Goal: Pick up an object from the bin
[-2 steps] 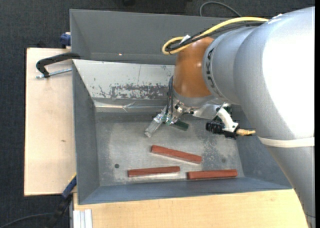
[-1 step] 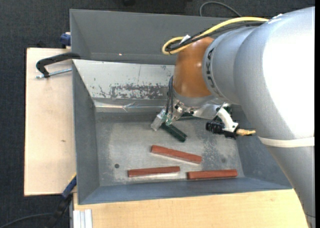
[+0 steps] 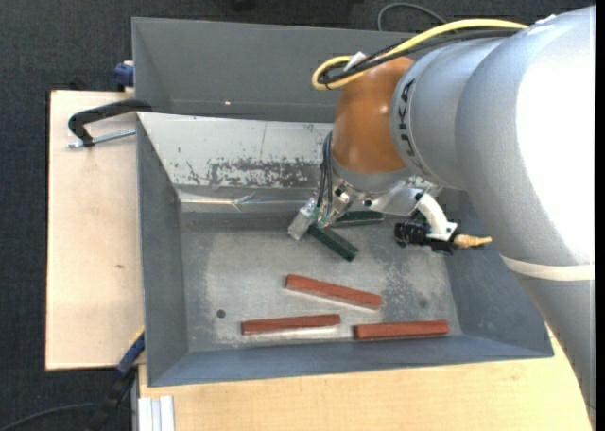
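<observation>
The bin [image 3: 161,259] is entered by the arm [image 3: 492,117] from frame right. Three red-brown sticks [image 3: 333,292] are laid along its lower floor. A dark green stick [image 3: 338,243] is seen at frame centre, just under the gripper [image 3: 317,216], whose state cannot be told. It is judged light and stiff, best gripped mid-length across the narrow side. Arm lettering is only partly legible.

gripper [image 3: 319,216]: low over the bin [image 3: 157,251] floor, near the back wall
dark green bar [image 3: 338,244]: slanted, just beneath gripper
slanted red-brown bar [image 3: 333,292]: loose, mid-floor
left red-brown bar [image 3: 289,325], right red-brown bar [image 3: 401,330]: flat along front wall
</observation>
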Controlling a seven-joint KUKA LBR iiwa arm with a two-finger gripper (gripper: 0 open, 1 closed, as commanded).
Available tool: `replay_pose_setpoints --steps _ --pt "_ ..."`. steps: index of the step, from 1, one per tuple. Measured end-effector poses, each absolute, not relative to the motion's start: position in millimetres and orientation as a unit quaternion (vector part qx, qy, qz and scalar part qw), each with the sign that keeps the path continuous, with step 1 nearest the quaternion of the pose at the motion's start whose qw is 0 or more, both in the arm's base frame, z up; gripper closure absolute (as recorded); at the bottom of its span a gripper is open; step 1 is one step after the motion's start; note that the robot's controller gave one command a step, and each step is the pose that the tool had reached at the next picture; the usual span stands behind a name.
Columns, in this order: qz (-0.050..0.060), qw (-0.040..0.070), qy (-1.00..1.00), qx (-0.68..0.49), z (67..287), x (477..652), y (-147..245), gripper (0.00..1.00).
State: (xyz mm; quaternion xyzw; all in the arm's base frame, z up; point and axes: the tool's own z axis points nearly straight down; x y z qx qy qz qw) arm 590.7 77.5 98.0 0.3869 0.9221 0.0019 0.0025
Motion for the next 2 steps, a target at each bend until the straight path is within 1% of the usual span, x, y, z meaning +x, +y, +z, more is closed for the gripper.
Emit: replay_pose_setpoints --steps 1,2 --pt "0.001 0.001 0.922 0.386 99.3 591.5 78.0 1.0" --pt "0.002 0.003 0.923 0.385 131.2 592.9 78.6 1.0"
